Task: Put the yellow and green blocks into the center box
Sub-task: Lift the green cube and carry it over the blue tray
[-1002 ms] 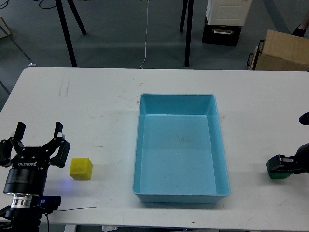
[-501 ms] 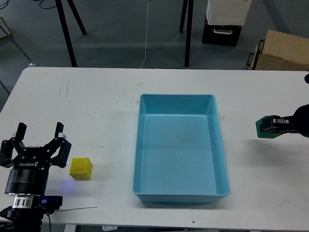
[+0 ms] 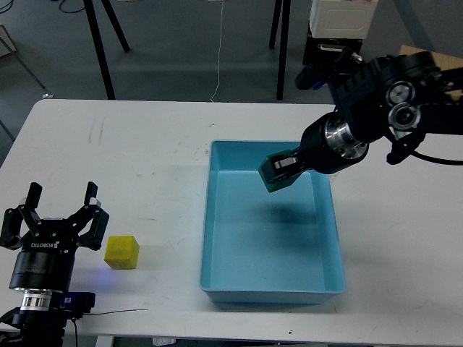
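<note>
A light blue box (image 3: 333,238) sits at the middle of the white table. My right gripper (image 3: 281,170) is shut on a green block (image 3: 273,178) and holds it in the air above the far part of the box. A yellow block (image 3: 121,251) lies on the table left of the box. My left gripper (image 3: 59,214) is open and empty, just left of the yellow block and apart from it.
The white table (image 3: 145,159) stretches around the box. Beyond its far edge are black stand legs (image 3: 98,43), a white cable (image 3: 218,50), a dark case (image 3: 329,50) and a cardboard box (image 3: 448,61) on the floor.
My right arm has lifted the green block from the table's right side and swung it left, over the box. The left gripper and yellow block have not moved.
</note>
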Robot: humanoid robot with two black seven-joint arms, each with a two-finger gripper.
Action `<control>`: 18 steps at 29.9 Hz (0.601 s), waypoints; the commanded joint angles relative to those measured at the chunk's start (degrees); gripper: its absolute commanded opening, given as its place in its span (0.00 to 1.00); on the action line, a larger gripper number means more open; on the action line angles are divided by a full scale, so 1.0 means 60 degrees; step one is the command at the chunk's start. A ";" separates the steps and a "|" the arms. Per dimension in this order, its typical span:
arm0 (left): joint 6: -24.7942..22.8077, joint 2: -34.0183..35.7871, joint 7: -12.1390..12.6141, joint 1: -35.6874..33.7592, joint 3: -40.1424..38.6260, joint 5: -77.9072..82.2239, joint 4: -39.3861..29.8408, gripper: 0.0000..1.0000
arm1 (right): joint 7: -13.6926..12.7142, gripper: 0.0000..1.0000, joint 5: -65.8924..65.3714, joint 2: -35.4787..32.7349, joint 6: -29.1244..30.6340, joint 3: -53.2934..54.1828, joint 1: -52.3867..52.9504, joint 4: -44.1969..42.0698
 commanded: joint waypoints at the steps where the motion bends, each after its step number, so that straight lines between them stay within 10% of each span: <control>1: -0.0001 -0.0002 -0.0001 0.0002 0.0027 -0.0001 -0.0001 1.00 | -0.0015 0.00 -0.0006 0.1000 -0.0001 -0.0410 -0.0071 -0.0311; 7: -0.0001 -0.0075 -0.0001 0.0002 0.0028 -0.0001 0.0014 1.00 | -0.0030 0.01 -0.0021 0.1529 -0.0001 -0.1011 -0.0173 -0.0604; 14: -0.0001 -0.0061 0.0014 -0.0086 0.0042 -0.0001 0.0072 1.00 | -0.0030 0.31 -0.0006 0.1661 -0.0001 -0.1553 -0.0262 -0.0575; 18: -0.0001 -0.0046 0.0043 -0.0101 0.0042 -0.0001 0.0087 1.00 | 0.0029 0.31 0.0052 0.1632 -0.0001 -0.1671 -0.0057 -0.0487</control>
